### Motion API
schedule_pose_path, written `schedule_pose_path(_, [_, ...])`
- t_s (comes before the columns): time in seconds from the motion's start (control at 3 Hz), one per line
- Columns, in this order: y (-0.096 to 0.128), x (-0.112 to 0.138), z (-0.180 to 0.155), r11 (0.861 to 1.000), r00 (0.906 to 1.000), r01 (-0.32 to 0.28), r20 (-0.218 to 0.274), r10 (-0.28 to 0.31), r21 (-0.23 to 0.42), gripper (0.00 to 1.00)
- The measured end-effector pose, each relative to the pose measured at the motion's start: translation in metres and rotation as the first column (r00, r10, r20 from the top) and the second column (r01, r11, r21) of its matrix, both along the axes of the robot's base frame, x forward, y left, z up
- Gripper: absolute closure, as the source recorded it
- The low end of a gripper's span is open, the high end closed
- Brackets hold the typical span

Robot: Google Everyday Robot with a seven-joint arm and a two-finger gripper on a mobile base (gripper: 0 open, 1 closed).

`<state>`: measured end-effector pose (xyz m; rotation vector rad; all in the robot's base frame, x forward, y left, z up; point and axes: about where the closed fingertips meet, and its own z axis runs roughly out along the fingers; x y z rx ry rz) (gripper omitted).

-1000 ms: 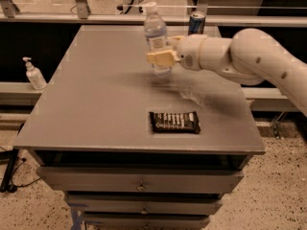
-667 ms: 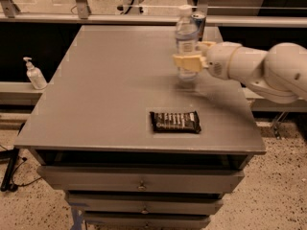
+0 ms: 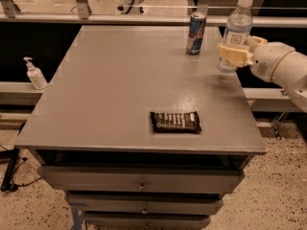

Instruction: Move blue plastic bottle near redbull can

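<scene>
Claw carried bottle to right of can.

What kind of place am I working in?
Probably a lab or workshop: grey drawer cabinet, speckled hard floor, white pump-dispenser bottle on a side ledge. The end effector holds the clear bluish plastic bottle near its right edge.

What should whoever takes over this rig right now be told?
Gripper: shut on the blue plastic bottle, at the far right edge of the table.
Bottle: upright, just right of the redbull can, not touching it. Its base is off the table.
Can: upright near the table's far edge.
Done: bottle is gripped and close to the can.
Left: set it down, open the gripper, back the arm away.
</scene>
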<state>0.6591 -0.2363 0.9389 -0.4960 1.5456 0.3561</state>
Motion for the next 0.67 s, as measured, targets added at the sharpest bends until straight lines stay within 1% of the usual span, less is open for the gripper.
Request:
schedule_pose_path(0.33, [-0.019, 0.016, 0.013, 1.0, 0.9999, 0.015, 0.006, -0.015, -0.003, 1.0])
schedule_pose_path(0.67, [-0.026, 0.039, 0.01, 1.0, 0.9996, 0.004, -0.028, -0.005, -0.014, 1.0])
